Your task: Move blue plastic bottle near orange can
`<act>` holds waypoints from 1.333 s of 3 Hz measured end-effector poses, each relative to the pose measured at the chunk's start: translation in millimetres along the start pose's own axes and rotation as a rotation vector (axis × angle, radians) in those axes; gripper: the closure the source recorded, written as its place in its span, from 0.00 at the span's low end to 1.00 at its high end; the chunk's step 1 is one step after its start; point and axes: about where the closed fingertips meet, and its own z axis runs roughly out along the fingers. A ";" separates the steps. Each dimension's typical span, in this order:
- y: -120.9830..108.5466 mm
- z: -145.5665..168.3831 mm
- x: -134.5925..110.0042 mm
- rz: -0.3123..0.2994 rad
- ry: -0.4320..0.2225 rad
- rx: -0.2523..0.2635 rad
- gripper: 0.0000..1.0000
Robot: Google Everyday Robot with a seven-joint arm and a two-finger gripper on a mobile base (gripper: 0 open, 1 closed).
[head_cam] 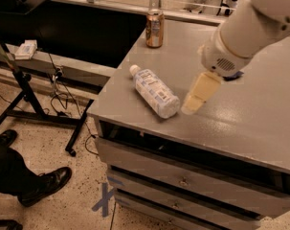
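The blue plastic bottle lies on its side near the left front of the grey table, with its white cap pointing back left. The orange can stands upright at the table's far edge, well behind the bottle. My gripper hangs from the white arm that comes in from the upper right. It is just right of the bottle's base end and low over the table. It holds nothing.
A dark blue snack wrapper is mostly hidden behind the arm. Drawers sit under the table front. A black stand with cables is on the left. A person's black shoes are on the floor at lower left.
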 end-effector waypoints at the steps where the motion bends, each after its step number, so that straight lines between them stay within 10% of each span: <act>1: 5.1 28.5 -29.8 0.065 -0.009 -0.037 0.00; 3: 23.1 73.1 -59.7 0.220 0.028 -0.097 0.00; 4: 29.5 84.3 -61.6 0.252 0.026 -0.100 0.18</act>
